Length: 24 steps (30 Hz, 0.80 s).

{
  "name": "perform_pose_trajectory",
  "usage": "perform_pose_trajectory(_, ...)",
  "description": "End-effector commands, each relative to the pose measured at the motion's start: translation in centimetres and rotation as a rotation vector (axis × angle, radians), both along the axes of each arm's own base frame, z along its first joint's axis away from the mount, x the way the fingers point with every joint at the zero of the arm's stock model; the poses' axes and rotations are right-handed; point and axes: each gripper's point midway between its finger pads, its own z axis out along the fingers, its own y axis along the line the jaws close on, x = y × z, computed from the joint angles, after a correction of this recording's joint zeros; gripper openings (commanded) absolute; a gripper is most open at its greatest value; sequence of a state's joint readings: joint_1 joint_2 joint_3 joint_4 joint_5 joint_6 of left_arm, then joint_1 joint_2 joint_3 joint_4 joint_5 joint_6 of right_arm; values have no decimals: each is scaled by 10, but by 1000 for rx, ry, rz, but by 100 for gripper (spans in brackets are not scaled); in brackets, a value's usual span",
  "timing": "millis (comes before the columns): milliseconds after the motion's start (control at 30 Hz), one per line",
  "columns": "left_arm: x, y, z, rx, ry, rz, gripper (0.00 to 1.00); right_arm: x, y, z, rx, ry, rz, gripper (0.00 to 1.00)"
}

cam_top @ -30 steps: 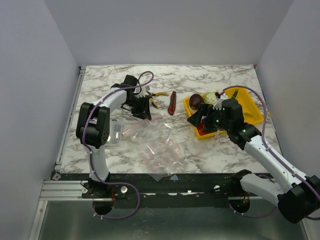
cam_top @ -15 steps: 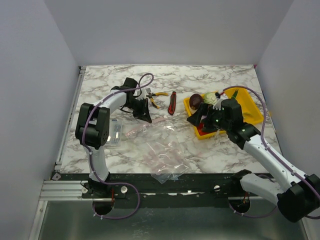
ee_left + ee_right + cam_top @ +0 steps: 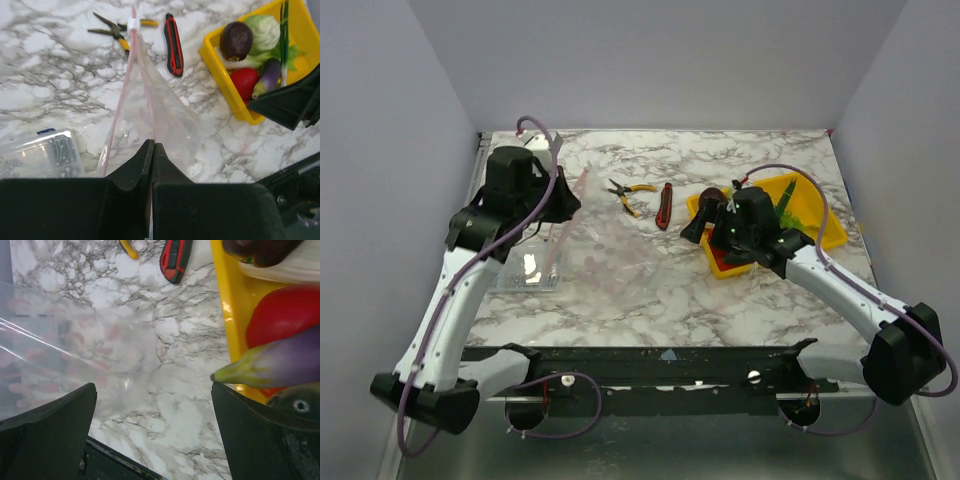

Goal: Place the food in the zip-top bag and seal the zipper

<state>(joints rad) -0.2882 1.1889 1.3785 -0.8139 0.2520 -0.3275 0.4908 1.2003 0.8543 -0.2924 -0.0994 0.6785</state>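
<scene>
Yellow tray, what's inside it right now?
A maroon round piece, cabbage, red piece, eggplant and a green stalk. The right tool covers part of the tray; anything there is hidden.

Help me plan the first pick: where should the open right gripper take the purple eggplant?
Grip the purple eggplant across its thick middle, coming down from above. It lies on its side against the red piece, and its tapered green tip ends at the yellow tray wall, likely blocking a sideways approach.
</scene>
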Motion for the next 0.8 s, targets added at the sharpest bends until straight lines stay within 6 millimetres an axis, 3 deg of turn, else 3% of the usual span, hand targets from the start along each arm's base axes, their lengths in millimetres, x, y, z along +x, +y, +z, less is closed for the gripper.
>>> perform_pose_trajectory(0,-19,36,28,100,-123,216,0,11,23,3,-25,11,-54,100)
perform_pose_trajectory(67,-26,31,42,113,-162,215,0,9,37,5,-31,15,-24,100)
perform_pose_trajectory(133,-30,12,39,120,-164,160,0,6,46,8,2,33,-11,100)
perform_pose_trajectory(200,-29,-12,20,113,-119,102,0,1,51,11,65,71,-32,100)
perform_pose_trajectory(300,-29,-54,-17,39,4,-12,0,-13,70,29,179,29,95,100)
perform_pose_trajectory(400,-34,-92,-50,-79,108,-131,0,-21,68,38,236,3,95,100)
perform_pose_trajectory(533,-45,-113,-68,-179,179,-190,0,-28,69,44,315,28,51,91)
perform_pose_trajectory(767,-57,-120,-52,-268,125,-254,0,-30,90,62,405,1,42,84)
